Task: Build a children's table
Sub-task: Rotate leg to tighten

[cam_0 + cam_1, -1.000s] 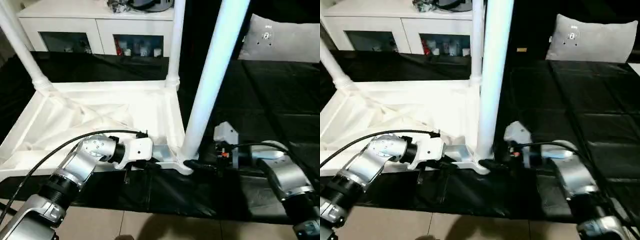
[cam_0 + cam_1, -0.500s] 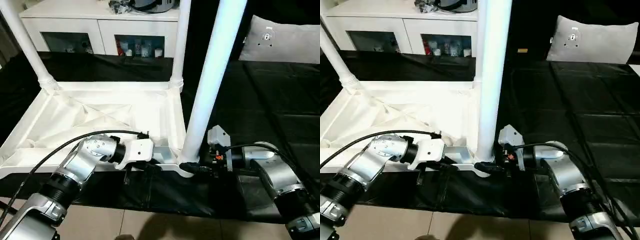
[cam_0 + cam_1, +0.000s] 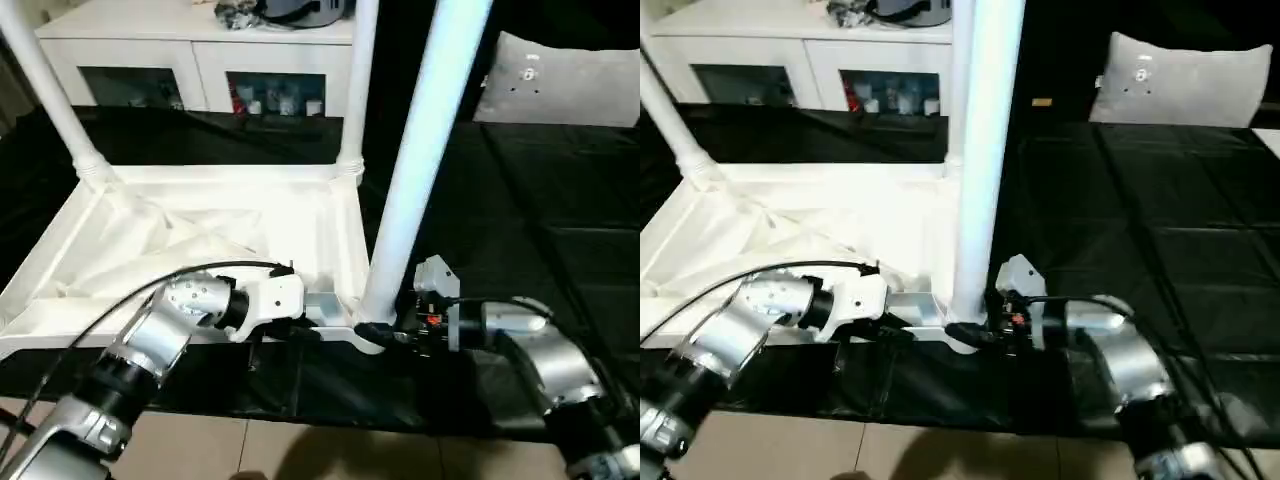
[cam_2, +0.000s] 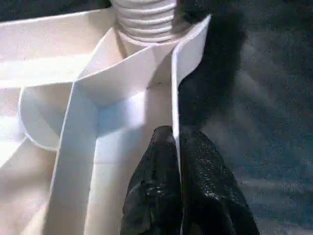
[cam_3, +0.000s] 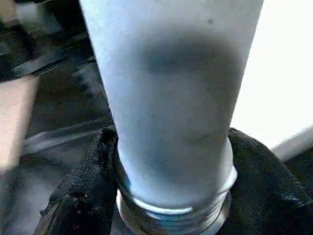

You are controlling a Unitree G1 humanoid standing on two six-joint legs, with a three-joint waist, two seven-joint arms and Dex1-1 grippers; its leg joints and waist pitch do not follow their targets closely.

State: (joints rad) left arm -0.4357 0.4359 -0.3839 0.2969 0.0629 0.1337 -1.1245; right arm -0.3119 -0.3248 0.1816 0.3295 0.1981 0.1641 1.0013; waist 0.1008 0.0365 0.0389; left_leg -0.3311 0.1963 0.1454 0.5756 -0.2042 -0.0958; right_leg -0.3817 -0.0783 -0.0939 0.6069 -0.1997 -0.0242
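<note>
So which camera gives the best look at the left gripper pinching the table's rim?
The left wrist view: both black fingers press on either side of the thin white rim, just below a threaded leg base. The eye views show the left gripper from above, at the table top's near edge.

**Surroundings: non-task items observed**

A black-covered work surface [image 3: 560, 250] spans the scene, its covering creased. Behind it stands a white cabinet [image 3: 200, 40] with two glass doors; small coloured items [image 3: 275, 98] are visible inside. Dark clutter [image 3: 270, 10] sits on the cabinet top. A grey cushion [image 3: 1185, 80] rests at the far right. Beige tiled floor [image 3: 300, 455] lies in front.
</note>
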